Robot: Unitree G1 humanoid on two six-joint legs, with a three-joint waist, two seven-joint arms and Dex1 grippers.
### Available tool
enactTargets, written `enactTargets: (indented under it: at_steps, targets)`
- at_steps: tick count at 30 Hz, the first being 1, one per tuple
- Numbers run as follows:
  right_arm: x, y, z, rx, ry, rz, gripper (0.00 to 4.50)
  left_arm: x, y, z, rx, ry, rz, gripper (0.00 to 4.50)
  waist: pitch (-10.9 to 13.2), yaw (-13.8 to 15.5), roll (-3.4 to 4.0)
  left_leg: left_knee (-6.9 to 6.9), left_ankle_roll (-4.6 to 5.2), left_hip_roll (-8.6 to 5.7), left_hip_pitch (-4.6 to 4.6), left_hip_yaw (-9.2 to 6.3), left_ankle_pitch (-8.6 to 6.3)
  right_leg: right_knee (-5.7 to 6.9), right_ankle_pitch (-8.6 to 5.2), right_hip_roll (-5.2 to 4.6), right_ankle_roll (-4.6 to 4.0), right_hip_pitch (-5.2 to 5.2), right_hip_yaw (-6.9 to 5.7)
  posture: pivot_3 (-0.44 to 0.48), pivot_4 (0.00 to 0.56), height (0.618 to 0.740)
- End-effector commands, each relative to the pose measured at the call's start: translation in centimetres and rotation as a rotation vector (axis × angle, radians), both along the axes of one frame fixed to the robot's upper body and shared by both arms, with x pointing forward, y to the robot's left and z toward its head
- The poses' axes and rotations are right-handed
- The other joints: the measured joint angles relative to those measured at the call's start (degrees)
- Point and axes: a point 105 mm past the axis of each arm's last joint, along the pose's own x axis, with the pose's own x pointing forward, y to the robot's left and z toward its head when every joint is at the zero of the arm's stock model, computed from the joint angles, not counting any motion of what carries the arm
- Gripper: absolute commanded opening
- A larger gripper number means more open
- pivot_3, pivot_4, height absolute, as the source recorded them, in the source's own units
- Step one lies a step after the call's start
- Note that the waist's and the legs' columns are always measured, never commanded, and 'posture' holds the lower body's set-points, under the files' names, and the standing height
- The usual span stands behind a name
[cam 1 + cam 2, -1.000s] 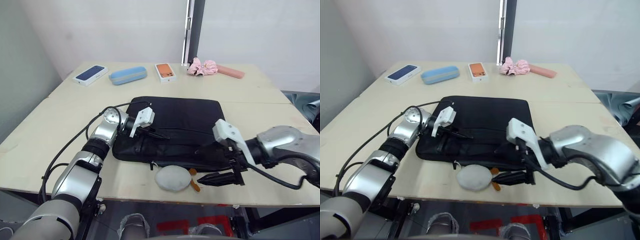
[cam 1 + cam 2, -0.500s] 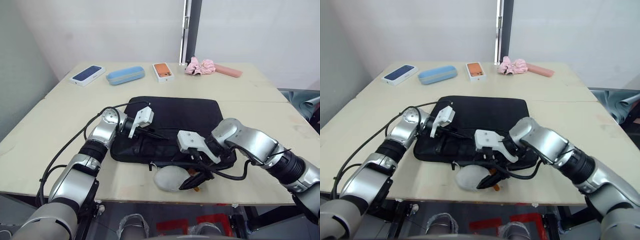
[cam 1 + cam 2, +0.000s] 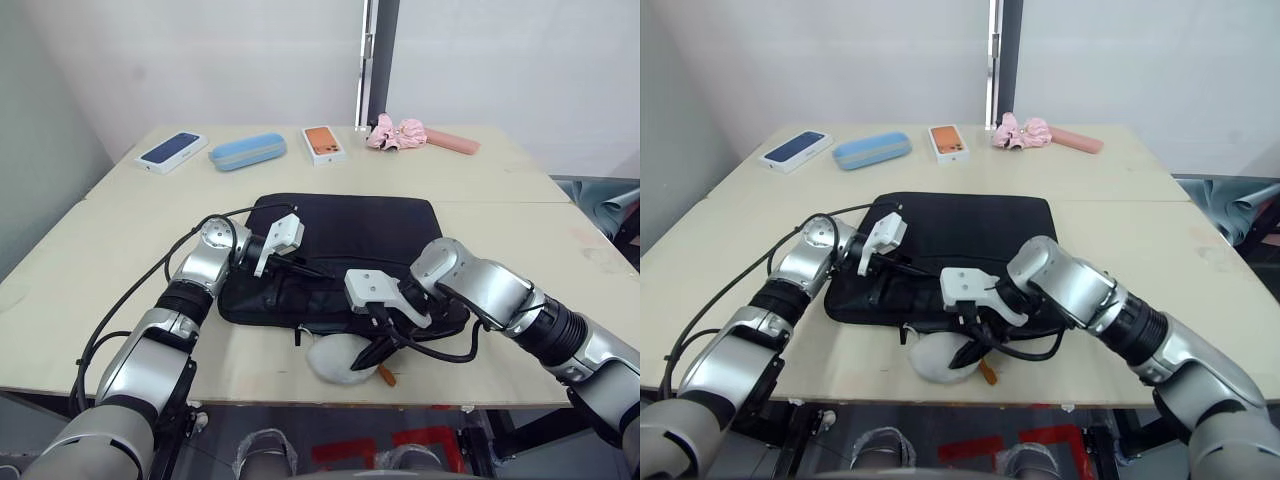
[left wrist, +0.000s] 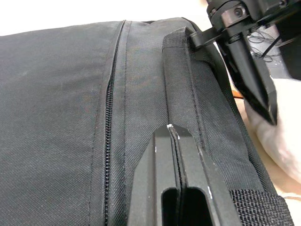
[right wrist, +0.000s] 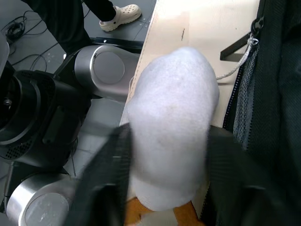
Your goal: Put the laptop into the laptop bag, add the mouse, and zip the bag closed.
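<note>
The black laptop bag lies flat in the middle of the table, its zip line running along the top panel. My left gripper is shut, its tips resting on the bag beside a strap handle. At the table's front edge lies a puffy white lump with orange feet. My right gripper is closing on this lump, one finger against each side. The laptop and the mouse are out of view.
Along the far edge sit a blue phone box, a light blue case, an orange phone box, a pink crumpled cloth and a pink flat case. The lump lies just inside the table's front edge.
My right arm swung in from the right to the white lump, and its fingers are closing from wide open onto it. The left gripper stayed on the bag.
</note>
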Motion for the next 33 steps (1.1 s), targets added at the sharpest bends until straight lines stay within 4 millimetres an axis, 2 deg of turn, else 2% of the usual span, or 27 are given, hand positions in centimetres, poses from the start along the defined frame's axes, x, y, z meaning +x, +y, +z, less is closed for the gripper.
enactTargets:
  at_steps: [1, 3, 6, 11, 16, 20, 23, 33]
  targets:
    - [0.4, 0.2, 1.0, 0.023, -0.029, 0.001, 0.62, 0.0, 0.4, -0.9, 0.057, 0.013, 0.000, 0.00, 0.00, -0.01, 0.00, 0.00, 0.00, 0.00, 0.00, 0.00, 0.00, 0.00, 0.00, 0.00, 0.00, 0.00, 0.00, 0.000, 0.150, 0.740]
    - [0.6, 0.2, 1.1, 0.030, -0.034, -0.016, 0.04, 0.0, 0.4, -1.1, 0.067, 0.006, -0.004, 0.00, 0.00, -0.01, 0.00, 0.00, 0.00, 0.00, 0.01, 0.00, 0.00, 0.01, 0.00, 0.00, 0.00, 0.00, 0.00, 0.000, 0.150, 0.740]
    - [0.7, 0.0, 1.5, 0.058, -0.027, -0.057, 0.04, 0.0, 0.6, -1.6, 0.102, -0.012, -0.018, 0.00, 0.00, -0.01, 0.00, 0.00, 0.00, 0.00, 0.04, 0.00, 0.00, 0.02, 0.01, 0.00, -0.01, 0.02, 0.01, 0.000, 0.150, 0.740]
    - [-0.1, -0.7, 4.0, 0.219, 0.045, -0.171, 0.04, 0.1, 0.6, -2.0, 0.125, -0.032, -0.031, 0.00, 0.00, 0.21, 0.00, 0.00, 0.00, -0.01, 0.06, 0.02, 0.00, -0.02, 0.02, -0.01, -0.02, 0.06, 0.04, 0.000, 0.150, 0.740]
    - [-0.5, -3.8, 4.7, 0.280, 0.038, -0.354, 0.04, 0.1, 0.7, -2.1, 0.138, -0.037, -0.039, 0.00, 0.00, 0.96, 0.00, -0.01, 0.00, -0.01, 0.10, 0.04, 0.00, -0.04, 0.02, -0.01, -0.02, 0.07, 0.06, 0.000, 0.150, 0.740]
    - [-1.3, -5.5, 4.8, 0.277, 0.018, -0.439, 0.04, 0.1, 1.0, -2.3, 0.144, -0.034, -0.046, 0.00, -0.01, 0.89, 0.01, -0.03, -0.01, -0.01, 0.15, 0.05, -0.01, -0.07, 0.01, -0.01, 0.00, 0.09, 0.09, 0.000, 0.150, 0.740]
    - [-2.4, -8.1, 4.9, 0.238, -0.031, -0.544, 0.04, 0.1, 1.0, -2.1, 0.150, -0.037, -0.050, 0.00, -0.01, 1.35, 0.01, -0.09, -0.01, 0.00, 0.16, 0.05, -0.01, -0.11, 0.00, -0.01, 0.03, 0.10, 0.10, 0.000, 0.150, 0.740]
    - [-4.6, -12.6, 5.1, 0.145, -0.085, -0.707, 0.04, 0.2, 0.8, -1.8, 0.160, -0.039, -0.066, 0.00, 0.00, 2.20, -0.01, -0.24, 0.02, -0.04, 0.09, 0.13, -0.02, -0.48, 0.04, -0.04, 0.14, 0.11, 0.11, 0.000, 0.150, 0.740]
